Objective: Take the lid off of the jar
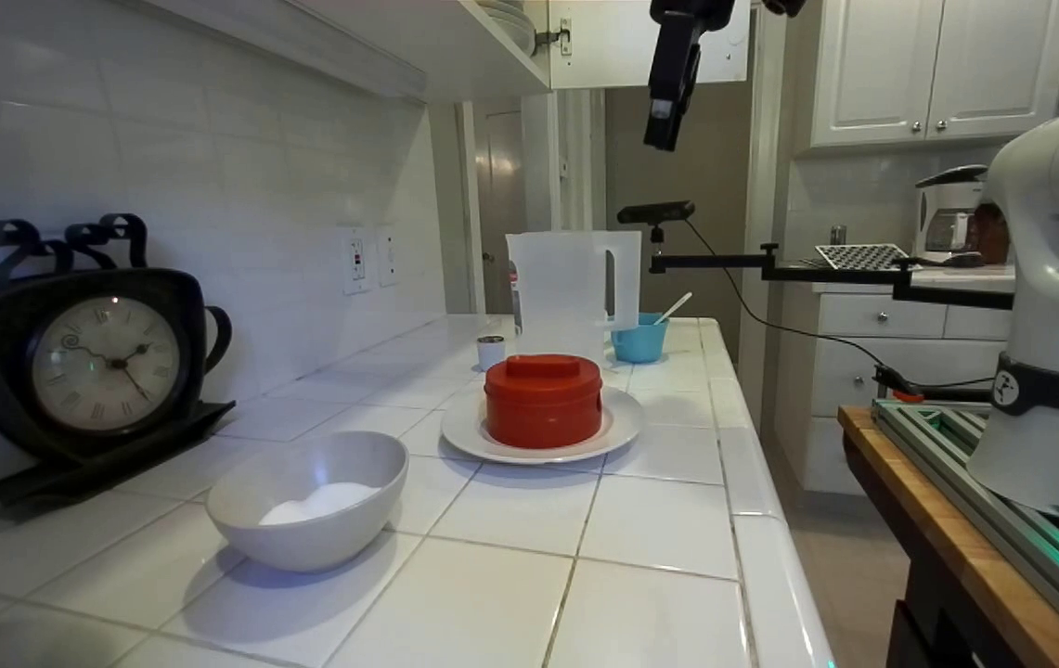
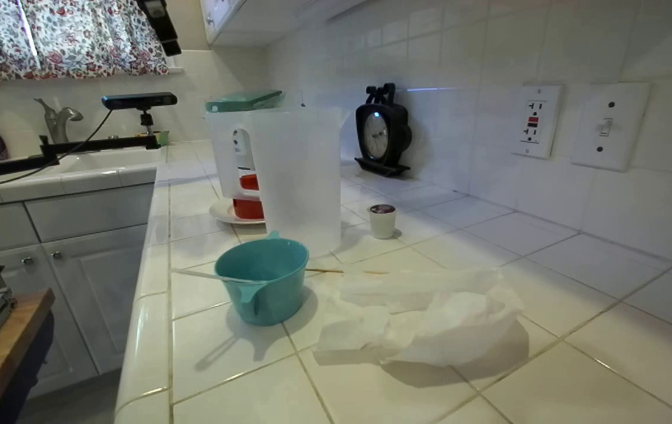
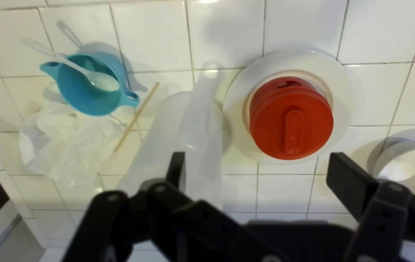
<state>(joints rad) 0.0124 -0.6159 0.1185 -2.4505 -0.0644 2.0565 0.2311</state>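
A squat red round jar (image 1: pixel 543 425) stands on a white plate (image 1: pixel 629 434) on the tiled counter. Its red lid (image 1: pixel 554 371), with a raised bar on top, sits on it above a seam. In the wrist view the lid (image 3: pixel 272 127) lies ahead of the fingers, with the plate rim (image 3: pixel 342 94) around it. In an exterior view, the lid (image 2: pixel 248 181) shows partly through the handle gap of a tall translucent pitcher (image 2: pixel 300 171). My gripper (image 1: pixel 664 139) hangs high above the counter, apart from everything. Its fingers (image 3: pixel 258 163) are wide open and empty.
The pitcher (image 3: pixel 200 123) stands close beside the plate. A white bowl (image 1: pixel 306 533) with white contents is on the plate's far side from it. A blue cup (image 2: pixel 271 303) with a spoon, crumpled paper (image 2: pixel 447 330), a small white cup (image 2: pixel 383 224) and a clock (image 1: pixel 107 362) are around.
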